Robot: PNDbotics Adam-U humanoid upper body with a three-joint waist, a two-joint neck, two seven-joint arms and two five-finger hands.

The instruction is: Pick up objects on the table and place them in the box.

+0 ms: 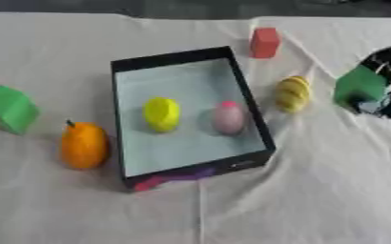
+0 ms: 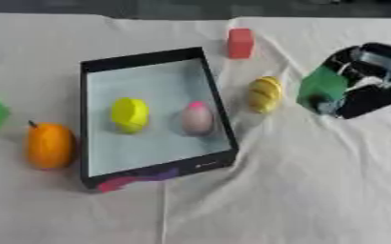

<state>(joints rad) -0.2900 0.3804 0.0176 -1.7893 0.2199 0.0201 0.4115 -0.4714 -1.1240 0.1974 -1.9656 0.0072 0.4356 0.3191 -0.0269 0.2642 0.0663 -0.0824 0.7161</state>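
A black-walled box (image 1: pixel 253 101) with a pale floor sits mid-table. Inside it lie a yellow round object (image 1: pixel 161 114) and a pink egg-shaped object (image 1: pixel 228 117). My right hand (image 2: pixel 362 78) is at the right edge, fingers curled round a green block (image 2: pixel 322 88). A yellow ridged object (image 2: pixel 264 94) lies between the box and that hand. A red block (image 1: pixel 265 42) stands behind the box. Left of the box are an orange fruit (image 1: pixel 85 145) and another green block (image 1: pixel 9 108). My left hand is out of sight.
A white cloth (image 1: pixel 315 190) covers the table, with creases at the front and right. A dark strip runs along the far edge.
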